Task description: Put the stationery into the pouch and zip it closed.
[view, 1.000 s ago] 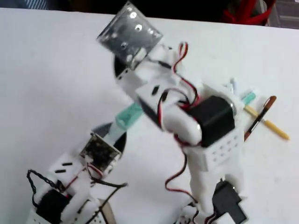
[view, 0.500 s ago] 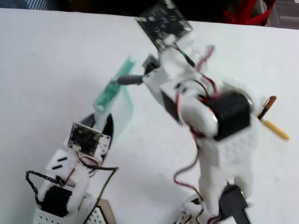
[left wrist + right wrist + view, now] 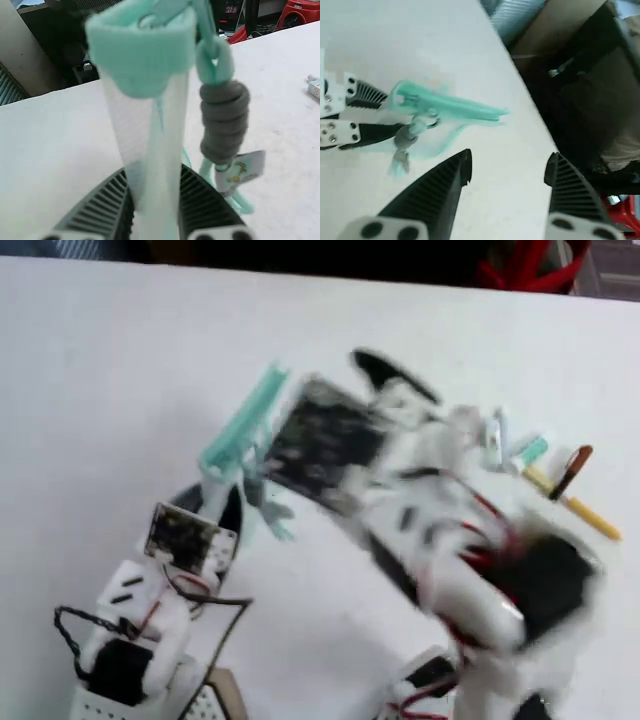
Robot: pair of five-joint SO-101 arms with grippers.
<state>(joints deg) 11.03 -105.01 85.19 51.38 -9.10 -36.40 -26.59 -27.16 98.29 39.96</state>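
We see the pouch (image 3: 150,125), clear with a teal zip band, left of centre over the tabletop (image 3: 100,360). Its near end is pinched in our left tool (image 3: 155,200), whose two sides are pressed against it. A grey cord pull (image 3: 224,122) hangs beside the band. Our right tool (image 3: 507,165) hovers just right of the pouch, spread wide and holding nothing. The stationery (image 3: 560,485) lies at the far right, well apart.

Clear pouch (image 3: 150,160) with mint zip edge, upright, pinched in left gripper (image 3: 155,202), pens (image 3: 568,472) clustered on table (image 3: 100,360) well apart
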